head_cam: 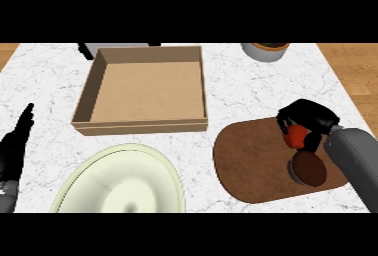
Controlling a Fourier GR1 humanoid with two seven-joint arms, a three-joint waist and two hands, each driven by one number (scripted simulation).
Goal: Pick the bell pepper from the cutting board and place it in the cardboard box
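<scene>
A white marble counter top with thin grey veins (244, 95) lies evenly lit; warm brown wooden plank floor (356, 70) shows out beyond the fingers of the right hand (310, 116) and of the left hand (13, 145)

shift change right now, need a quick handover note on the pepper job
right hand: curled round the bell pepper, over the right part of the cutting board; cannot tell if it is lifted off yet.
left hand: open, resting at the left edge, fingers up.
cardboard box: up and left of the board, nothing inside.
dark round item: on the board right beside the pepper.
done: pepper grasped.
left: carry it to the box and release it inside.
</scene>
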